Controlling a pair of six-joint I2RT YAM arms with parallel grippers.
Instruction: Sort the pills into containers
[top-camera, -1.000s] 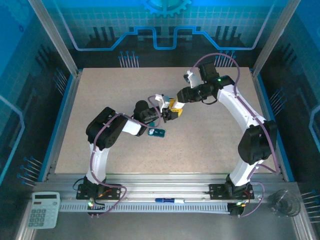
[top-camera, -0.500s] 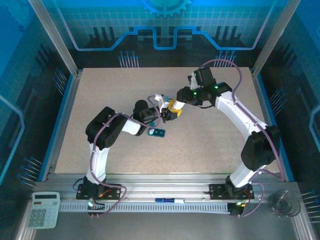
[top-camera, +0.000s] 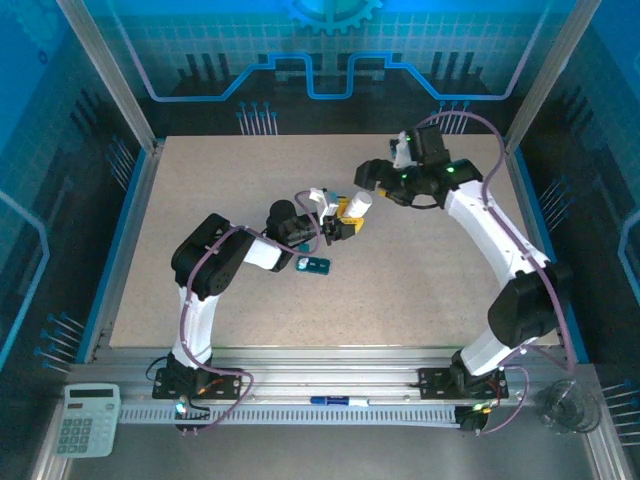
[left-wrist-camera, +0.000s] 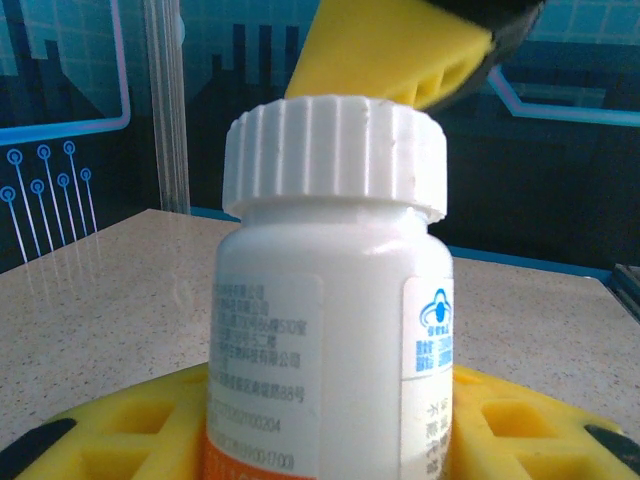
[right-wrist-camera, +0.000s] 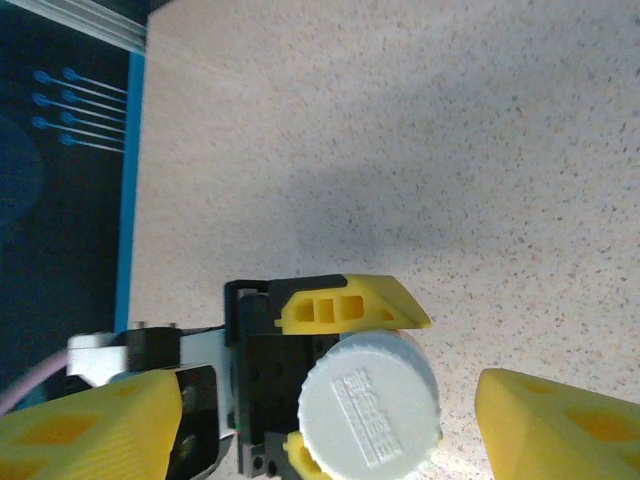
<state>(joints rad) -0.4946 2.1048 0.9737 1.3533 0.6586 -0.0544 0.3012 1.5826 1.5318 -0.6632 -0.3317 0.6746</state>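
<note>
A white pill bottle (top-camera: 357, 206) with a ribbed screw cap (left-wrist-camera: 335, 160) is held upright in the air above the table's centre, with my left gripper (top-camera: 344, 220) shut on its body. My left gripper's yellow fingers (left-wrist-camera: 120, 425) sit on both sides of the label. My right gripper (top-camera: 367, 180) hangs open just above and behind the cap (right-wrist-camera: 370, 410), and its yellow fingertips (right-wrist-camera: 560, 430) are spread clear of it. The teal container (top-camera: 314, 265) lies on the table just in front of the left wrist. Any pills are hidden.
The speckled table (top-camera: 220, 200) has blue-lit walls on three sides. On the front ledge, off the table, lie a calculator (top-camera: 86, 420), a pen (top-camera: 338, 402) and a glass beaker (top-camera: 570, 405).
My right gripper was closed on the bottle's cap. It has opened and pulled back up and to the right. The cap stays on the bottle, and the left arm has not moved.
</note>
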